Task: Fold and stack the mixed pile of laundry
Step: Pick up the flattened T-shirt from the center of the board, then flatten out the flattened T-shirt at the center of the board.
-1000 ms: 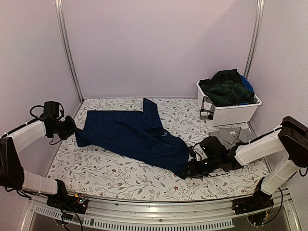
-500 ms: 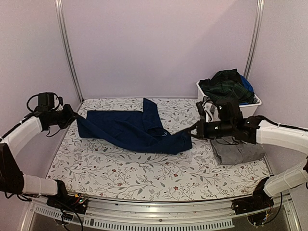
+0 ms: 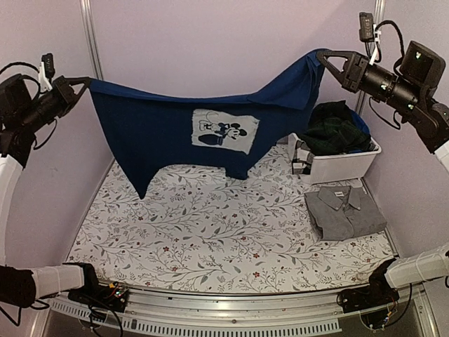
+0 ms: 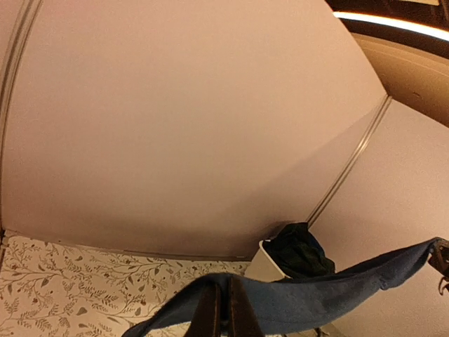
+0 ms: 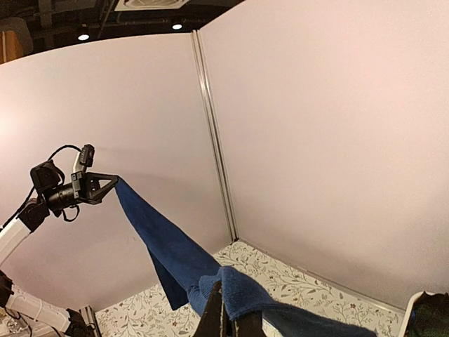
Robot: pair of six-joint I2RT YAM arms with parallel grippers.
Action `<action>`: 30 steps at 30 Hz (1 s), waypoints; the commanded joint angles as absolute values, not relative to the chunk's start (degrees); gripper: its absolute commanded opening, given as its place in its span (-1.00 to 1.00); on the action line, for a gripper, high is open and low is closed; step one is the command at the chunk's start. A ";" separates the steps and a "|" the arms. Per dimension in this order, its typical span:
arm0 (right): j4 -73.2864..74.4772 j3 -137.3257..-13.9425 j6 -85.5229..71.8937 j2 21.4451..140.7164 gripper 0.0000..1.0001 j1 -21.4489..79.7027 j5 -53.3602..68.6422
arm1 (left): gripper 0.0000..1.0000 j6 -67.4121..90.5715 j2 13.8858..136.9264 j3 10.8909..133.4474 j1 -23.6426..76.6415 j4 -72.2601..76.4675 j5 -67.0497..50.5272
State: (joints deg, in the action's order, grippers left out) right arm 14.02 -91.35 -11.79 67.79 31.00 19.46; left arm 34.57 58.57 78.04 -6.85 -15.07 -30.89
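Note:
A navy blue garment (image 3: 175,126) with a white Mickey Mouse print hangs spread in the air between both grippers, high above the table. My left gripper (image 3: 85,81) is shut on its left corner and my right gripper (image 3: 321,55) is shut on its right corner. It also shows in the left wrist view (image 4: 316,291) and the right wrist view (image 5: 168,246), draped over the shut fingers. A grey collared shirt (image 3: 345,210) lies folded at the right of the table. A dark green plaid garment (image 3: 335,130) sits piled in the white bin (image 3: 338,167).
The floral table cloth (image 3: 210,232) covers the table. The white bin stands at the back right, with a bit of blue cloth behind the plaid. Metal frame posts (image 3: 95,70) rise at the back corners against plain walls.
Both grippers have risen high and apart, lifting the navy garment off the table and stretching it out. The print now faces the camera. The grey shirt has not moved.

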 commanded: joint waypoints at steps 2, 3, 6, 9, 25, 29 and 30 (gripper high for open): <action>14.12 -98.78 -9.03 65.72 -1.00 31.03 25.00 | -1.00 36.46 55.25 85.56 -6.19 -12.92 -36.92; 13.87 -99.86 -9.31 65.67 -1.00 31.04 24.98 | -1.00 37.28 55.40 86.36 -6.16 -12.92 -37.56; 12.73 -101.40 -9.34 66.03 -1.00 30.98 23.45 | -1.00 38.16 55.76 86.92 -6.17 -12.10 -38.51; 12.39 -101.72 -8.35 67.30 -1.00 30.97 17.83 | -1.00 38.16 56.88 86.54 -6.18 -12.40 -36.57; 3.64 -119.96 -24.34 100.23 -1.00 10.33 28.34 | -1.00 42.14 94.87 97.46 -7.19 -1.45 -33.63; 3.54 -147.01 -29.77 116.14 -1.00 8.08 34.73 | -1.00 42.26 107.41 121.36 -7.40 -2.32 -37.91; 1.04 -150.29 -32.45 119.61 -1.00 7.56 36.18 | -1.00 42.80 108.56 124.35 -7.41 -0.06 -38.58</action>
State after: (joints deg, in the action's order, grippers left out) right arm 9.39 -133.91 -23.81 113.67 9.98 29.21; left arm 42.11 106.41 110.17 -6.66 -7.51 -35.33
